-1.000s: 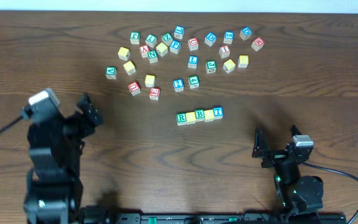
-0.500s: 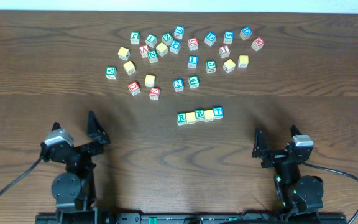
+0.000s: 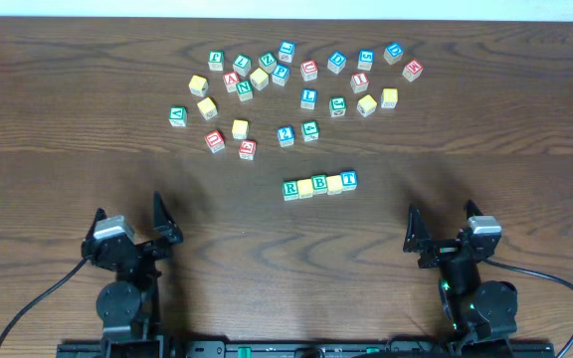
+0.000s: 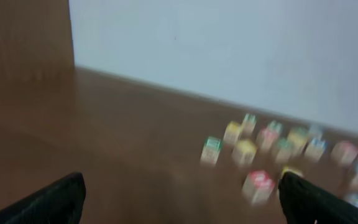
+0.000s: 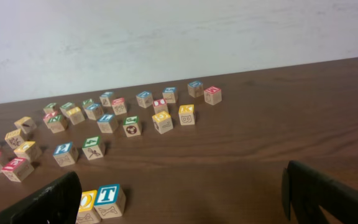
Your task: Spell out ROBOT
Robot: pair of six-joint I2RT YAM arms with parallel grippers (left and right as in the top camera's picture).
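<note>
Left arm: folded low at the near left edge of the table (image 3: 525,149), wrist pointing toward the far side.
Left gripper (image 3: 127,205): jaws spread wide with nothing between them. In its own blurred wrist view the two dark fingertips (image 4: 42,204) sit at the bottom corners.
Left cable (image 3: 38,298): black, curving off from the wrist toward the near left corner.
Loose cubes (image 3: 296,89): a scattered band along the far side of the table, with blue, green, red and yellow faces. They are well apart from both grippers. From the left wrist they show only as coloured smears.
Row of five cubes (image 3: 319,184): mid-table, nearer than the loose band, set side by side and touching, slanting slightly away toward its right end.
R cube (image 3: 290,188): white letter on green, left end of the row.
First yellow cube (image 3: 305,186): between R and B; its letter is unreadable from overhead.
B cube (image 3: 319,184): white letter on green, in the middle.
Second yellow cube (image 3: 334,182): reads O from the right wrist.
T cube (image 3: 348,180): white letter on blue, right end.
Right arm: folded low at the near right edge, facing the far side.
Right gripper (image 3: 441,211): jaws spread wide, holding nothing, near and to the right of the row.
Wall (image 5: 179,37): pale, behind the table's far edge.
</note>
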